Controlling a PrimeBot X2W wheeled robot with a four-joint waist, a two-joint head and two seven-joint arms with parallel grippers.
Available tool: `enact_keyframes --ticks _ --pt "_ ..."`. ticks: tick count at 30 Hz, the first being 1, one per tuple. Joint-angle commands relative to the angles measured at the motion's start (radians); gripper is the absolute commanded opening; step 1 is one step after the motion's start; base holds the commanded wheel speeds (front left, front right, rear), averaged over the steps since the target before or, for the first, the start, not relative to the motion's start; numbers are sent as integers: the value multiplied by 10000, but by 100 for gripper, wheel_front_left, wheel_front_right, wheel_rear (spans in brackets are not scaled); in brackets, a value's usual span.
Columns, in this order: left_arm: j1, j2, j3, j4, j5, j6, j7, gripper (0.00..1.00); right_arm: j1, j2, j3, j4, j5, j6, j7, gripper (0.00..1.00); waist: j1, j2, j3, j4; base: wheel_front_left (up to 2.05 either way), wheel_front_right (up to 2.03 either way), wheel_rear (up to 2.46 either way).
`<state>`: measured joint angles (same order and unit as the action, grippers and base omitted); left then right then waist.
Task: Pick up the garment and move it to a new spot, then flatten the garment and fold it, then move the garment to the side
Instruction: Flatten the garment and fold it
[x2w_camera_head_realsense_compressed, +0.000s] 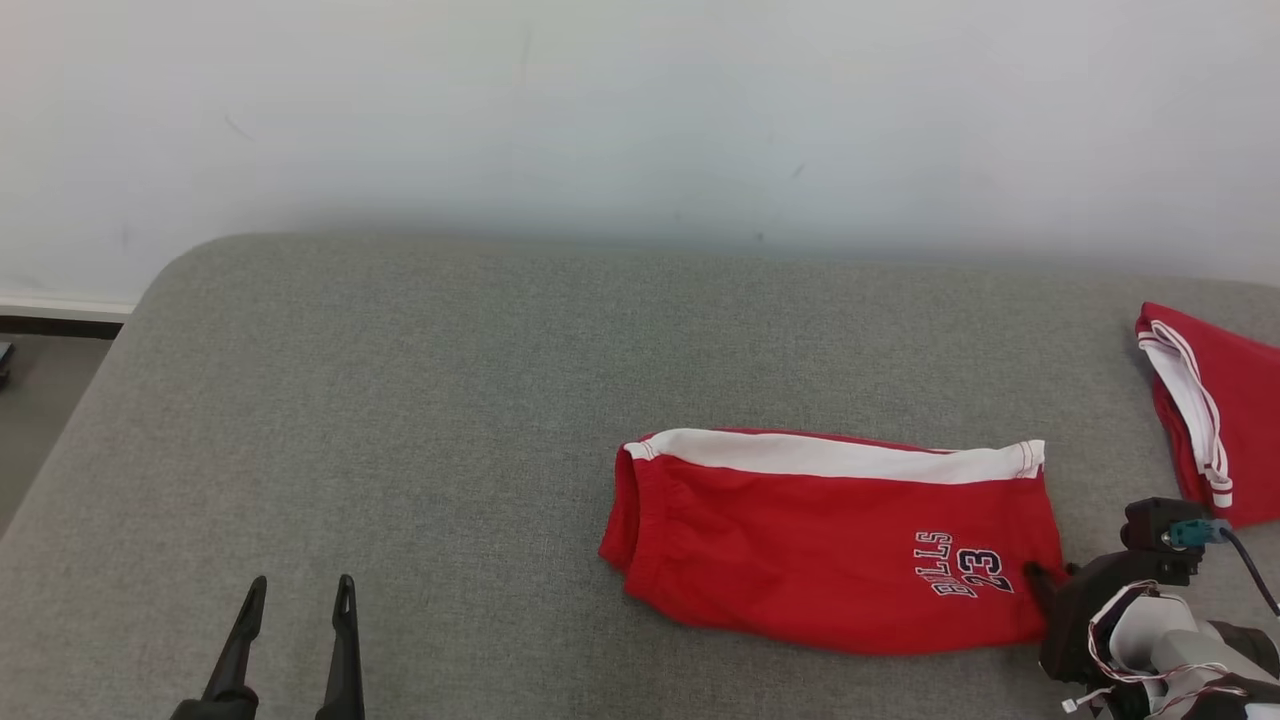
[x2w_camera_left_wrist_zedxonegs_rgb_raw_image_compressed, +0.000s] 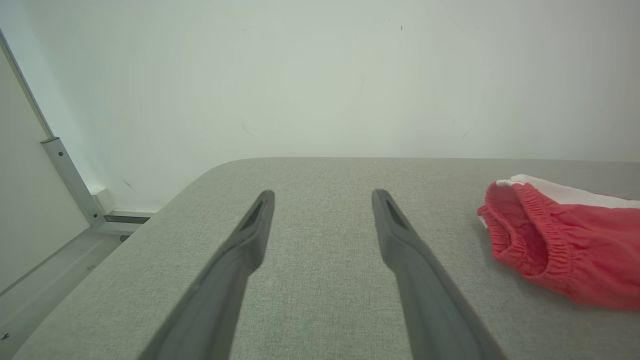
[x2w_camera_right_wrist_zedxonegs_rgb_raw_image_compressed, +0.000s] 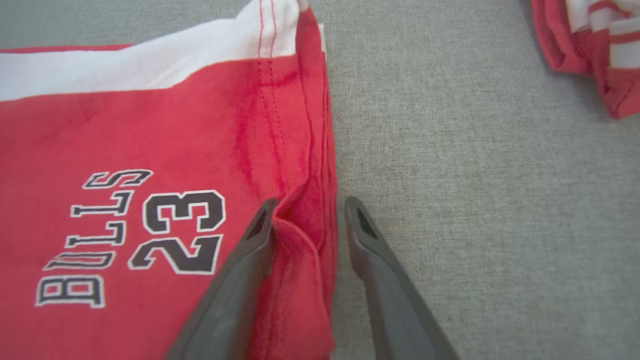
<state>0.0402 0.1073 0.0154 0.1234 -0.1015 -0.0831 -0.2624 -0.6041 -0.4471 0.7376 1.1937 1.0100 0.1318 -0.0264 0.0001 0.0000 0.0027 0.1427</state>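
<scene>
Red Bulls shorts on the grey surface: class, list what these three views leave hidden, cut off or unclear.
- Red Bulls shorts: the left wrist view's right edge cuts them off; the top layer hides any folds beneath.
- Second red-and-white garment: cut by the head view's right edge, so its type is unclear.
- Right tool: in the head view its own wrist hides most of the fingers.
</scene>
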Motion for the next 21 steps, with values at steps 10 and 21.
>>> enact_keyframes --ticks 10,21 --pt "39 -65 138 41 -59 14 -30 100 244 -506 -99 131 265 -32 -310 0 -1 0 -124 -160 0 0 0" --pt "248 -162 324 -161 -122 108 -30 100 -11 -1026 100 -2699 604 -29 -841 0 -1 0 -171 -618 0 0 0"
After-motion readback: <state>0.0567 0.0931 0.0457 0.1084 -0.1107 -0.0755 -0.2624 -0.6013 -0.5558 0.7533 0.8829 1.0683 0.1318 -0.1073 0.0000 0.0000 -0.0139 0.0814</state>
